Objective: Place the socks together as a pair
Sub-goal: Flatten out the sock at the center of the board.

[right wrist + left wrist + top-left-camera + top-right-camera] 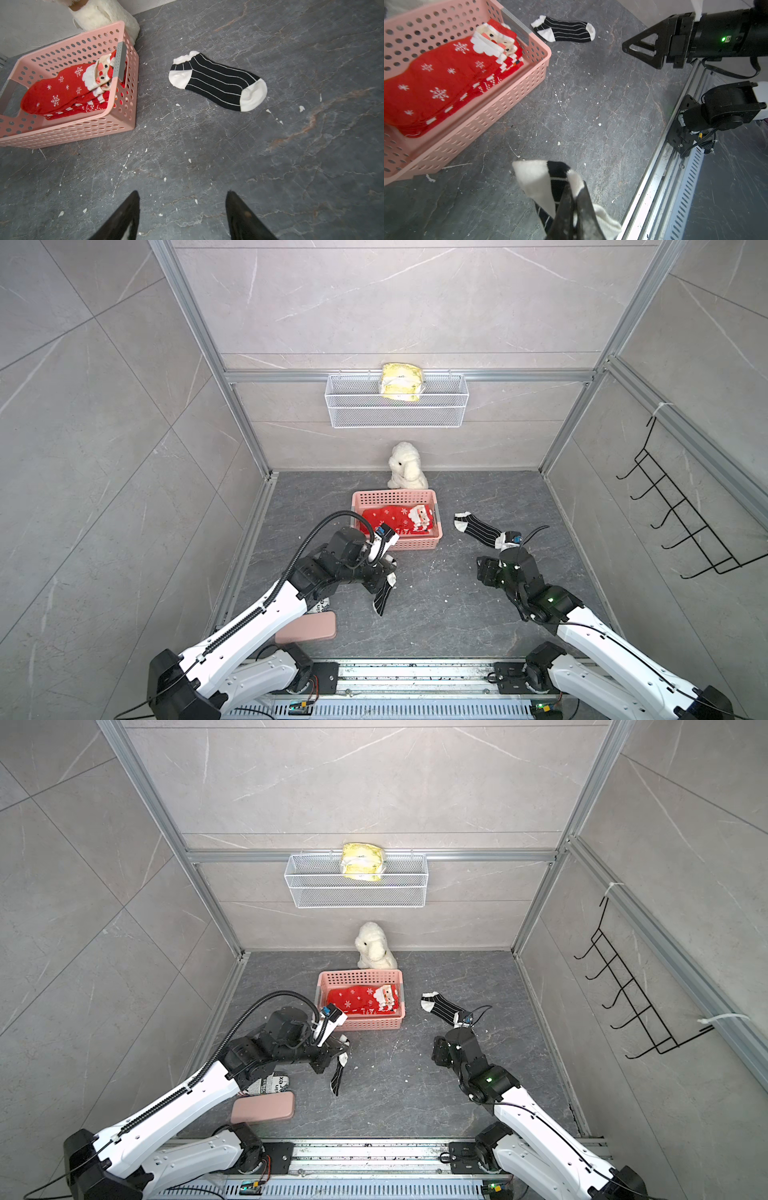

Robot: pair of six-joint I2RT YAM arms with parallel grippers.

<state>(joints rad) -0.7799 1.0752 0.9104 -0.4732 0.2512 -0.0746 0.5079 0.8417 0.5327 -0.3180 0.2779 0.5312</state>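
Sock pairing: left tool clamps one black sock.
Right tool gapes, mate lying ahead of it; left pinch, seemingly thin, may slip.

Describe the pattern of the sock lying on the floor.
Sock: black, thin white stripes; right wrist view.

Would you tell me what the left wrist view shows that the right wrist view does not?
Only the left wrist view shows the left gripper shut on a black fabric sock with thin white stripes, and the silver metal rail. The right wrist view shows more of the fluffy white plush toy. Both show the pink perforated plastic basket holding red snowflake socks, a matching black striped sock lying flat on the dark floor, and the open right gripper.
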